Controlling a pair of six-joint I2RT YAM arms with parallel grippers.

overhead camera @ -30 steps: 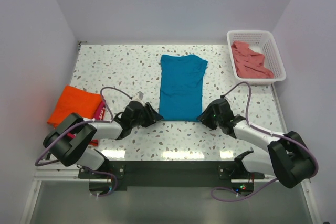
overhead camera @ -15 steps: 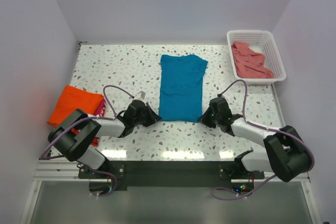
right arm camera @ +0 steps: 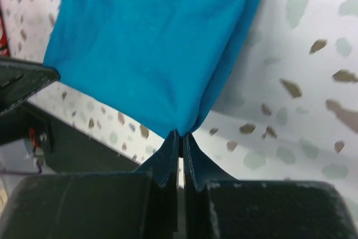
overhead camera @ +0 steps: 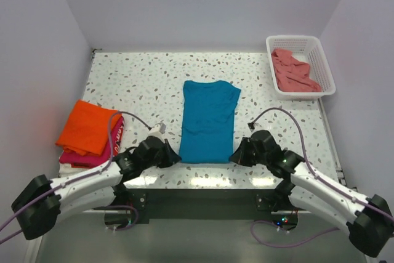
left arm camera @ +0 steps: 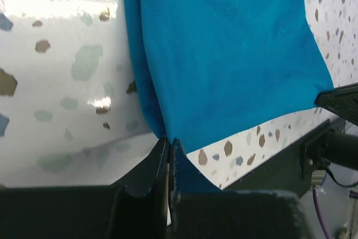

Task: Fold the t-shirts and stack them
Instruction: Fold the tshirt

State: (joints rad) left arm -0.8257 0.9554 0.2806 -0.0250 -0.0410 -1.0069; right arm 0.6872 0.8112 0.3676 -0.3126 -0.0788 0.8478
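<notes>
Left edge of the desk: orange t-shirt (overhead camera: pixel 86 126) folded on a magenta t-shirt (overhead camera: pixel 117 131). Left gripper (overhead camera: pixel 167 155), pressed together, pinches the near-left hem corner of the teal t-shirt (overhead camera: pixel 208 118). Right gripper (overhead camera: pixel 236 154) likewise pinches the near-right corner. The shirt's long axis runs away from both grippers toward the far edge, and neither arm is nearer.

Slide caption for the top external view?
Left gripper and right gripper pinch the near corners of the teal t-shirt.

Table (overhead camera: pixel 141 78) was viewed from high above its near edge. Both wrist views were held close and low, sharing the near hem of the teal-blue t-shirt (left arm camera: pixel 224 54).
</notes>
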